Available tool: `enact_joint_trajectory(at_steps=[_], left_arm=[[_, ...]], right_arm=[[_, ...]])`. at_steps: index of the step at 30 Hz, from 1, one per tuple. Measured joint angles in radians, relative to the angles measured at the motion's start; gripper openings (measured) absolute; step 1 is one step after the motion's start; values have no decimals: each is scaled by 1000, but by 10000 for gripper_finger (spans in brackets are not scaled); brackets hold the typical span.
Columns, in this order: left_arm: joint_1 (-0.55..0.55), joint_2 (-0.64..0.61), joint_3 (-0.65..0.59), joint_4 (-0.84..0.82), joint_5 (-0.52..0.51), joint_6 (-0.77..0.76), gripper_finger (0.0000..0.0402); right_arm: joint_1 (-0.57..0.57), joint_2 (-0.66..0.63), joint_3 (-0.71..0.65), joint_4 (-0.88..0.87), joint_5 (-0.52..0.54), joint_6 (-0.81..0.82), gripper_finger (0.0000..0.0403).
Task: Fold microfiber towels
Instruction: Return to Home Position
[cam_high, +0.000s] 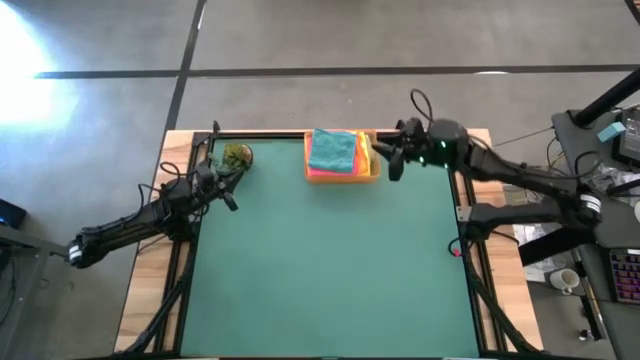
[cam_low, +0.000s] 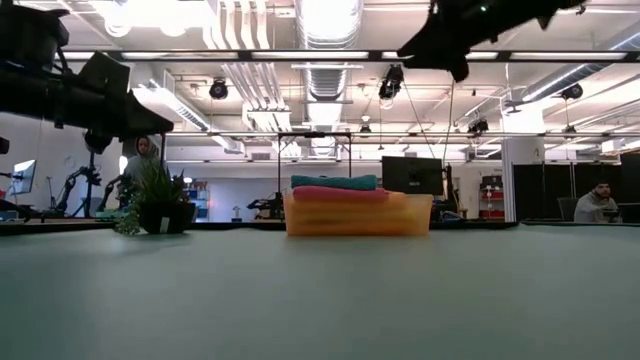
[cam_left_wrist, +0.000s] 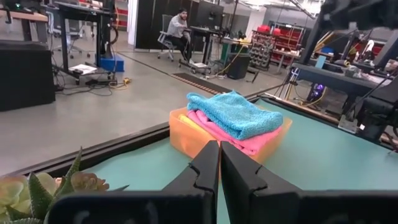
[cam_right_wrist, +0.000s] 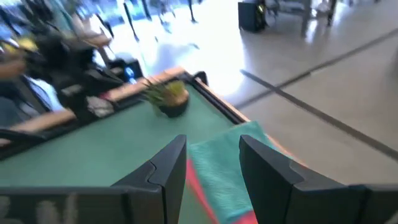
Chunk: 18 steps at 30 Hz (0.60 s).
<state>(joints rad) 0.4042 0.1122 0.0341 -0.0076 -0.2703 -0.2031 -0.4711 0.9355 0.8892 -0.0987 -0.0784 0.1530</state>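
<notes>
At top centre of the high view, folded towels are stacked in the tray. Just right of it, the right gripper is held parted and empty. The left gripper, at left, is clenched on nothing.

The teal towel lies topmost in the orange bin.

Scanning for writing: no word, brand, label or number reads on the towels, the orange bin or the monitor.
</notes>
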Motion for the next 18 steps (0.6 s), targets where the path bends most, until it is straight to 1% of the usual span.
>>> enact_joint_trajectory(at_steps=[4,8,14,18], left_arm=[[0,12,0,0,0,0,0],[0,24,0,0,0,0,0],[0,42,0,0,0,0,0],[0,52,0,0,0,0,0]], right_arm=[[40,-84,-182,174,0,90,139],[75,-164,-324,309,0,176,139],[113,-281,-474,437,1,242,139],[137,-360,-547,479,4,269,139]])
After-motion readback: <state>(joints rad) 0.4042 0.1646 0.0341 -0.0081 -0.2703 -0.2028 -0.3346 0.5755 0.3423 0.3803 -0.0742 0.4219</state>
